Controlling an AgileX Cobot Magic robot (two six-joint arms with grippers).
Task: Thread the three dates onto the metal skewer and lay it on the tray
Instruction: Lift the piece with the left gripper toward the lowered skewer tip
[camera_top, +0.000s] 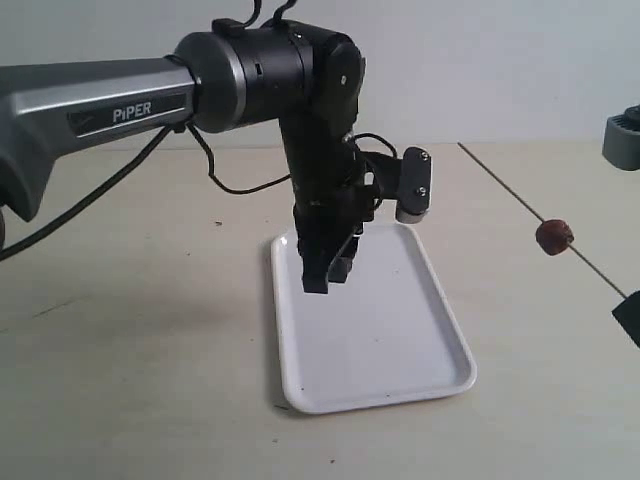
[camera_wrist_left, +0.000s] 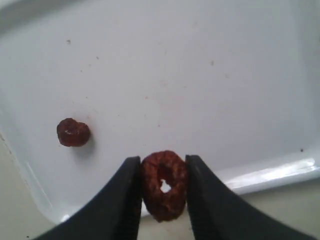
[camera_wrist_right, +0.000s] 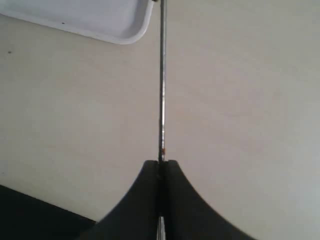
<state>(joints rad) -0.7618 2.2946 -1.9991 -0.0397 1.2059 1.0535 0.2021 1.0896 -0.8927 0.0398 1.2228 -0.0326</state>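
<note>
In the exterior view the left gripper (camera_top: 330, 272) hangs over the far end of the tray (camera_top: 400, 340), pointing down, and what it holds cannot be made out from here. To the right, well apart from the tray, the skewer (camera_top: 500, 186) slants across above the table (camera_top: 150, 350) with one threaded date (camera_top: 553, 236) partway along it. The skewer's far tip is bare, and its near end runs toward the right gripper (camera_top: 630, 318) at the picture's edge. In the left wrist view the left gripper's fingers (camera_wrist_left: 125, 200) are clamped on the sides of the held date (camera_wrist_left: 164, 185), which shows a small hole through its middle. It sits near the tray's rim, and whether it is lifted off the surface I cannot tell. A loose date (camera_wrist_left: 73, 132) lies alone on the tray nearby. In the right wrist view the right gripper is pinched tight on the skewer, which runs straight out past a corner of the tray. The step in hand looks like the pick-up of the second date, with one threaded and one left. The next move calls for carrying the held date to the bare tip, lining its hole up with the rod and pushing it on straight while the right gripper holds the skewer steady.
</note>
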